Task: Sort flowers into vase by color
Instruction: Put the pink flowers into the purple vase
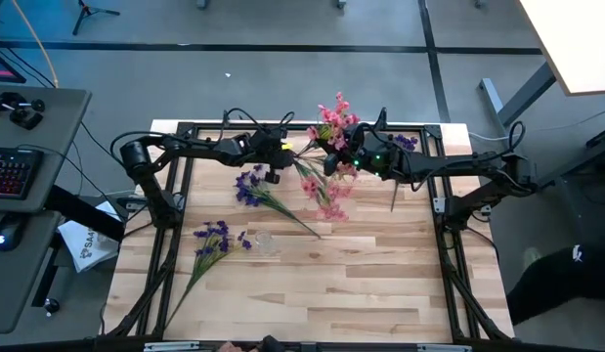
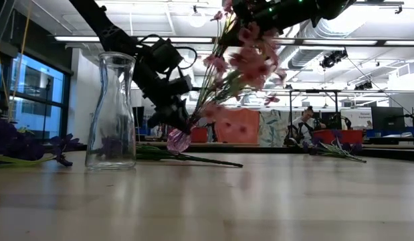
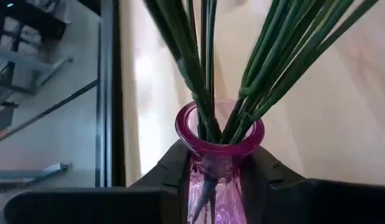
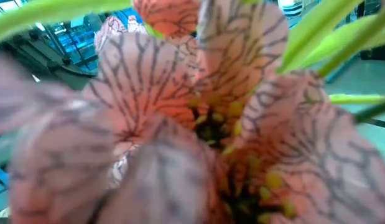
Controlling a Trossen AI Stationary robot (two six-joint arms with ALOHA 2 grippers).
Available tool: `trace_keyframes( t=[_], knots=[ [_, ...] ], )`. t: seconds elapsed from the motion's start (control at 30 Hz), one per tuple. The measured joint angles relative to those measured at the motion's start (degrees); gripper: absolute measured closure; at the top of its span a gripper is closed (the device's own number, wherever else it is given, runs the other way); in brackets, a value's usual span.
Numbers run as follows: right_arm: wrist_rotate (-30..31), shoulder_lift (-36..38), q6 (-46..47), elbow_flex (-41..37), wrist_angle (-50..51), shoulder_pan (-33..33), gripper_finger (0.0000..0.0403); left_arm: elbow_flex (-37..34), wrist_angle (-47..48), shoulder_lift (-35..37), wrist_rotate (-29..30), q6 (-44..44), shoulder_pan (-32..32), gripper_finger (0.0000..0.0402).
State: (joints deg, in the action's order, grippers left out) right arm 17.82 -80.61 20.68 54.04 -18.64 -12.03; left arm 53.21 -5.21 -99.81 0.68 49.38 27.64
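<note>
The left gripper [image 3: 220,186] is clamped on the neck of a small pink translucent glass vase [image 3: 218,149], its 2 dark fingers [image 3: 170,168] pressed against either side just below the flared rim, and several green stems of the pink-blossomed artificial sprays [image 1: 329,127] stand inside the vase mouth. In the low view the pink vase [image 2: 178,140] is tilted, held at the far part of the table, with the pink blossoms [image 2: 250,57] fanning up and away from it. The right gripper [image 1: 353,156] is up among those blossoms near the table's far edge; its own camera is filled with a pink veined petal face [image 4: 198,118], so the fingers are hidden there, but they are closed, and whether they pinch a stem cannot be told. More of these pink blossoms hang above the light wooden plank table [image 1: 380,293] just nearer than the grippers. 1 bunch of dark purple-blue sprays [image 1: 251,186] lies below the left arm, its stems pointing toward the table's middle; a 2nd purple-blue bunch [image 1: 212,240] lies toward the left front, and a 3rd small purple cluster [image 1: 407,142] sits near the far right corner. A clear glass bottle-shaped vase [image 2: 113,110] stands upright and holds no stems, between the 2 nearer purple bunches in the high view [image 1: 266,242].
</note>
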Motion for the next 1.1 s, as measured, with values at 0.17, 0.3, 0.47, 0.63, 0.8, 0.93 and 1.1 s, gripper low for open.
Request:
trace_keyframes(
  t=[0.17, 0.3, 0.47, 0.63, 0.8, 0.93, 1.1],
  knots=[
    [0.0, 0.5, -0.2, 0.0, -1.6, 0.0, 0.0403, 1.0, -0.8, 0.0, -1.6, -6.9, 0.0, 0.0335],
    [-0.3, 2.1, -2.0, 0.0, -2.0, 0.0, 0.0403, 2.4, -1.3, 0.3, -2.7, -10.7, -0.4, 0.0335],
    [-0.4, 4.6, -2.7, 0.8, -0.4, 0.0, 0.0403, 5.0, -2.2, 0.6, -5.1, -18.7, -1.4, 0.0335],
    [-0.4, 5.2, -3.2, 6.7, 13.3, 0.0, 0.0403, 5.8, -5.9, 0.8, -6.5, -25.5, -3.0, 0.0335],
    [0.0, 5.0, -2.7, 13.3, 28.4, 0.0, 0.0403, 5.7, -8.5, 0.7, -6.4, -30.0, -5.3, 0.0335],
    [-0.8, 5.0, -2.5, 15.3, 31.5, 0.0, 0.0403, 5.7, -10.2, 0.6, -5.9, -33.4, -7.3, 0.0335],
    [-1.9, 5.0, 1.6, 15.8, 34.1, 0.0, 0.0403, 5.6, -13.3, 0.5, -4.5, -37.0, -9.2, 0.0335]
  ],
)
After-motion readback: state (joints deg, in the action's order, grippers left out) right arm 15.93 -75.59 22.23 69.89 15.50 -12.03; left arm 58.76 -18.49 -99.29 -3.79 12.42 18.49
